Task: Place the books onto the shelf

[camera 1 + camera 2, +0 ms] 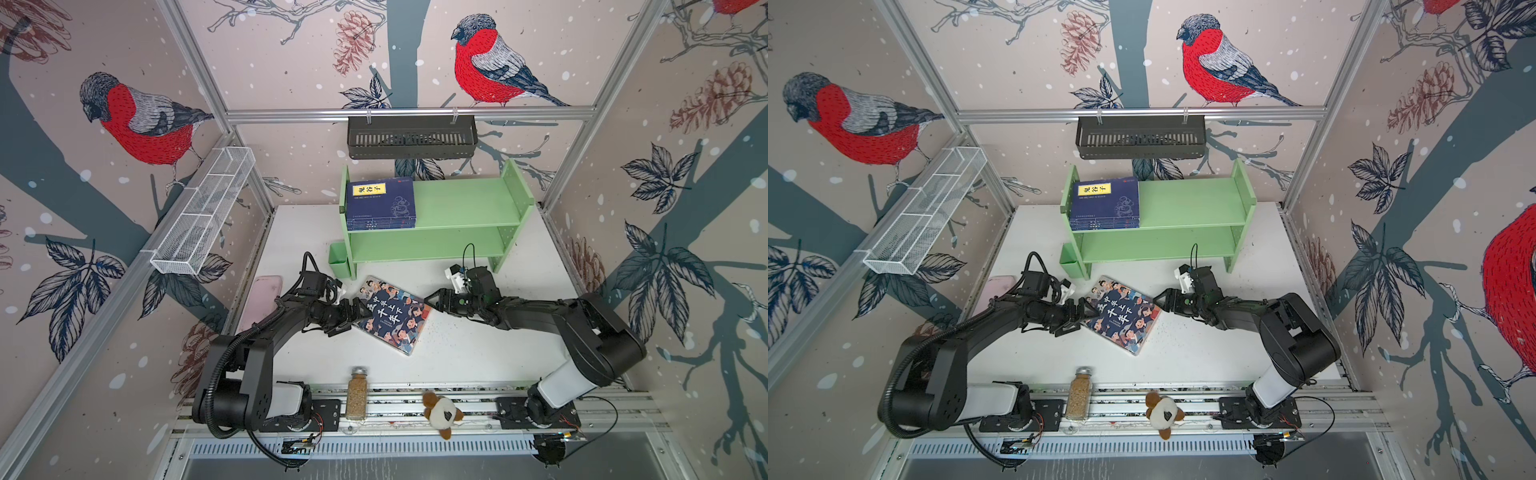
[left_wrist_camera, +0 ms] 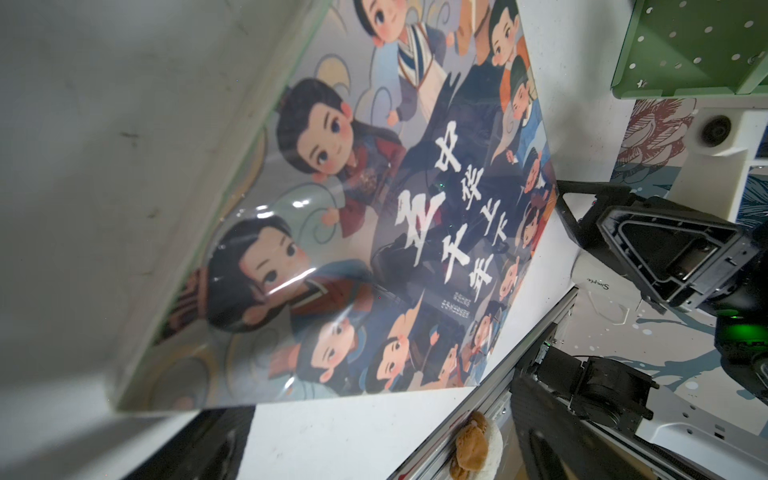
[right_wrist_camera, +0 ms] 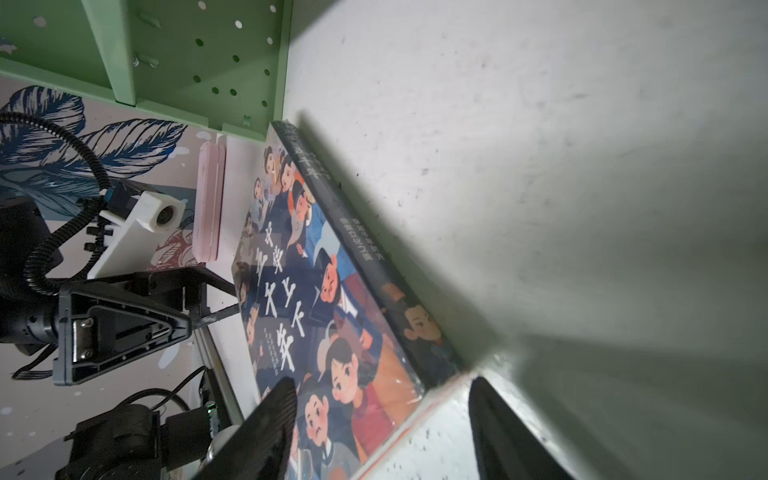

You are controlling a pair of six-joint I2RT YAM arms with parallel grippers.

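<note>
The cartoon book (image 1: 392, 316) lies flat on the white surface (image 1: 478, 345), turned so that its corners point outward. Its far corner is near the small green cup (image 1: 341, 259) at the foot of the shelf (image 1: 457, 203), and its front edge is well apart from the rail where a jar (image 1: 357, 392) and a plush toy (image 1: 442, 411) rest. The left pincer (image 1: 353, 318) stands wide at the book's left corner, with one finger over the cover's edge. The right pincer (image 1: 430, 300) stands open at the opposite corner; in the right wrist view its fingers (image 3: 270, 419) straddle that corner, one over the cover and the other over bare surface. A pink case (image 1: 259, 299) lies behind the left arm near the side wall. The surface in front of the right arm is bare. The cover shows many cartoon figures around a dark panel with white Chinese characters, and its glossy wrap catches the light. The navy books (image 1: 382, 203) are stacked flat at the left end of the upper board. The rest of that board is bare, and so is the lower board.
</note>
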